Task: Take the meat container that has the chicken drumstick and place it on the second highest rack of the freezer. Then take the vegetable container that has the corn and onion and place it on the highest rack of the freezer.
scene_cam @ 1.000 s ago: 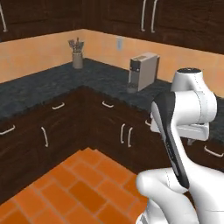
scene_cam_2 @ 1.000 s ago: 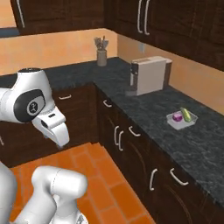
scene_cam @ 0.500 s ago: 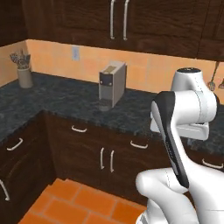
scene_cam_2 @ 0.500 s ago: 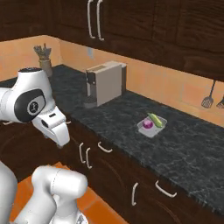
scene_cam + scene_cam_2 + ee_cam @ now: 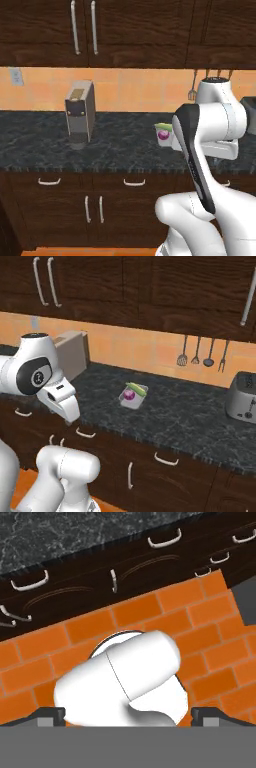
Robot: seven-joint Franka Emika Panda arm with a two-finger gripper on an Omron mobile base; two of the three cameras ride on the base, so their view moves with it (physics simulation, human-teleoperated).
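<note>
- Orange brick floor (image 5: 150, 617) lies under my hand camera; the fingers (image 5: 129, 714) stand fully apart with nothing between them — the two dark tips sit at opposite bottom corners, pointing down at the floor.
- Beyond the tiles in that view I see dark lower cabinet doors (image 5: 75, 597) with curved pale handles, and above them the edge of the speckled surface.
- From the left base camera, my white arm (image 5: 200, 150) rises at lower right, its dark-padded link crossing in front of the black stone surface (image 5: 115, 145).
- Just past the arm, on that surface, sits the vegetable container (image 5: 164, 134) — its right part is hidden by the arm. I can make out the purple onion (image 5: 163, 134) and a sliver of pale green corn (image 5: 162, 126) above it.
- The right base camera shows the same container in full: the corn (image 5: 136, 389) lies across the far end, the onion (image 5: 129, 395) just in front of it, both inside the tray (image 5: 137, 402).
- A grey coffee machine (image 5: 80, 113) stands well left of the tray, nearer the back wall.
- A silver toaster (image 5: 243, 397) sits far to the right on the surface, well apart from the tray.
- Utensils (image 5: 201, 352) hang on the orange backsplash behind.
- Dark upper cabinets (image 5: 85, 30) with long bar handles run across the top.
</note>
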